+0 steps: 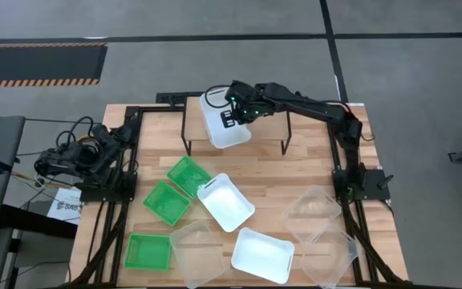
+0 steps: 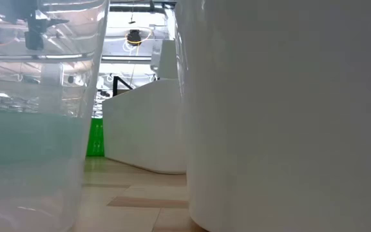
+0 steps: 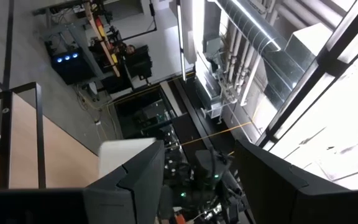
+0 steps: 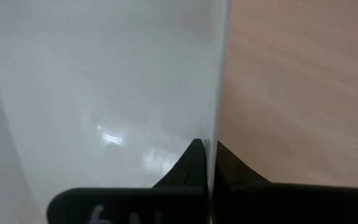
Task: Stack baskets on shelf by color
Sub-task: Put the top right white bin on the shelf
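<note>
**Over the shelf: white basket pinched by its rim**

Above the low wooden-topped, black-legged shelf [image 1: 235,128], the right gripper [image 1: 233,115] is clamped on the wall of an opaque white plastic basket [image 1: 223,124]. That thin edge grip could let it tilt or slip on release. The right arm reaches far across; the left gripper [image 1: 50,160] waits raised over the table's left edge, jaws apart.

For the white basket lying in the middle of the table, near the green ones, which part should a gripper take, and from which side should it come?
Take the white basket by its rim, from above. It lies open side up, so one finger can go inside the thin wall and one outside. The corner toward the shelf looks freest; a green basket crowds its left.
</note>
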Action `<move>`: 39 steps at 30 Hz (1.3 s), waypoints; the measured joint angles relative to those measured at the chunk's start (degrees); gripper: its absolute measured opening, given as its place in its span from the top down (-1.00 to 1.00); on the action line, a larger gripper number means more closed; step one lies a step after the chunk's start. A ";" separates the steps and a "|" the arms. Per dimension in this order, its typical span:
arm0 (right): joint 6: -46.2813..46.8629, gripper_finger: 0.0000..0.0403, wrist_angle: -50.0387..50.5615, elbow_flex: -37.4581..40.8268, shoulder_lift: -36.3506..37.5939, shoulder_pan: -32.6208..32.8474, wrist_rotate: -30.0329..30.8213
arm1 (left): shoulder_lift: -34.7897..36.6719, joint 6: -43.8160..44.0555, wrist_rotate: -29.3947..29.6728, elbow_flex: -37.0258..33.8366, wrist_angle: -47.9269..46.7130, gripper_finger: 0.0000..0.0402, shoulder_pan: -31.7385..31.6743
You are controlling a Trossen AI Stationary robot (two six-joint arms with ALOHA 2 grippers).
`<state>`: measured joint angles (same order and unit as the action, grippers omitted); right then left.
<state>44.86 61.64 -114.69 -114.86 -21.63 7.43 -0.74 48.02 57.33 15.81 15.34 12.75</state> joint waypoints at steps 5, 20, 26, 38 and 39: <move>1.51 0.93 -0.11 0.00 -0.76 -1.04 0.04 | -0.01 0.01 0.07 0.00 -0.03 0.08 0.00; 0.38 0.25 -1.25 -0.07 -0.36 -3.18 1.12 | 0.01 0.01 0.06 0.00 -0.03 0.08 0.00; -4.69 0.06 0.66 -4.08 0.03 -4.43 1.49 | -0.01 -0.01 0.07 0.00 -0.03 0.08 0.00; -16.28 0.12 20.42 -18.38 0.16 -1.53 5.86 | -0.01 0.85 -1.15 0.00 -0.03 0.08 0.02; -16.51 0.14 23.50 -18.40 0.16 -0.83 7.89 | 0.01 1.09 -1.17 0.00 -0.03 0.08 0.00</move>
<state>28.35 85.14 -133.10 -114.69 -22.46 15.32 -0.73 49.10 56.16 15.81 15.31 12.75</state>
